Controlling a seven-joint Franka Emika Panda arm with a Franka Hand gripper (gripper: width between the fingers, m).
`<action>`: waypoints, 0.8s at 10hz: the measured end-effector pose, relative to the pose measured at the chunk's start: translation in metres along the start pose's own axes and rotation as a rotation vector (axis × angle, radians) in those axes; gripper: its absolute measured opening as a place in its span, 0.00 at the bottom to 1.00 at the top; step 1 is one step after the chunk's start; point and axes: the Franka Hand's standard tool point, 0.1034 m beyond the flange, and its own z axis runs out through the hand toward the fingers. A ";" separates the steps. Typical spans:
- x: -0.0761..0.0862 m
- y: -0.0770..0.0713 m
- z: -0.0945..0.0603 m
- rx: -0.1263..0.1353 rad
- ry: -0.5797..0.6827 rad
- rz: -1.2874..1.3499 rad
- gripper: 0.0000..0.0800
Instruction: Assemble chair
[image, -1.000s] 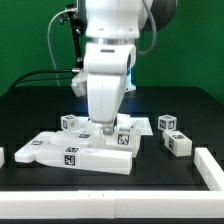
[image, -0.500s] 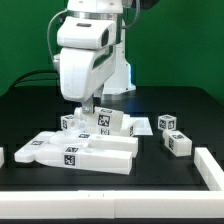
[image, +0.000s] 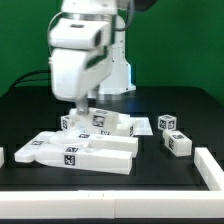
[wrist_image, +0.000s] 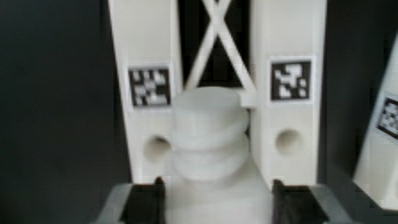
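white rounded part pinched by gripper, cross-braced chair back behind, wrist view clearest, exterior view partly shows the grip

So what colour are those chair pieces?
The chair pieces are white with black-and-white tags, clearest in the exterior view.

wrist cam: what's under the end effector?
White rounded part between the end effector's fingers; beyond it, a tagged frame with crossed bars. The part hides the frame's lower middle.
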 end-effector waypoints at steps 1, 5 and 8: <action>-0.009 -0.009 0.006 0.013 0.014 0.161 0.35; -0.008 -0.013 0.009 0.037 0.012 0.403 0.35; 0.007 -0.027 0.013 0.046 0.027 0.826 0.35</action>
